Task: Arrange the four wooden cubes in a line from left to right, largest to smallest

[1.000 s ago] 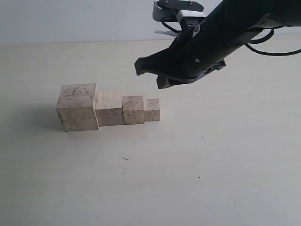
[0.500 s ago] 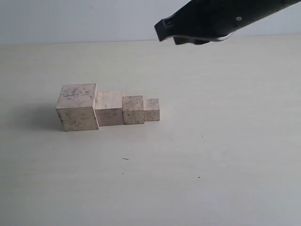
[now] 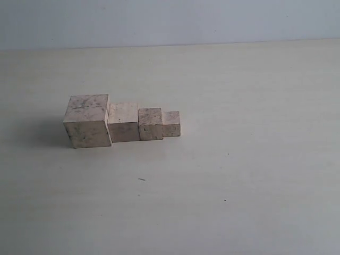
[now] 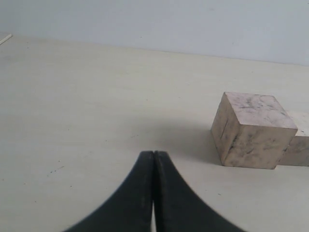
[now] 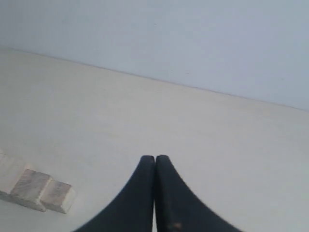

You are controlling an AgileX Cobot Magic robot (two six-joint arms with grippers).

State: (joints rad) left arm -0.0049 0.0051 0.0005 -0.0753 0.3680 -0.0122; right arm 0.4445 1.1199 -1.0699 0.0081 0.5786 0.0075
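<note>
On the table [image 3: 249,175] the largest cube [image 3: 87,121] stands at the left, with the second cube [image 3: 124,122], the third cube [image 3: 151,124] and the smallest cube [image 3: 171,124] touching in turn to its right. The order looks finished. The left gripper [image 4: 153,162] and the right gripper [image 5: 155,164] are each pressed closed on nothing, apart from the cubes. Any move now should steer wide of the cubes, since one nudge would break the line.
</note>
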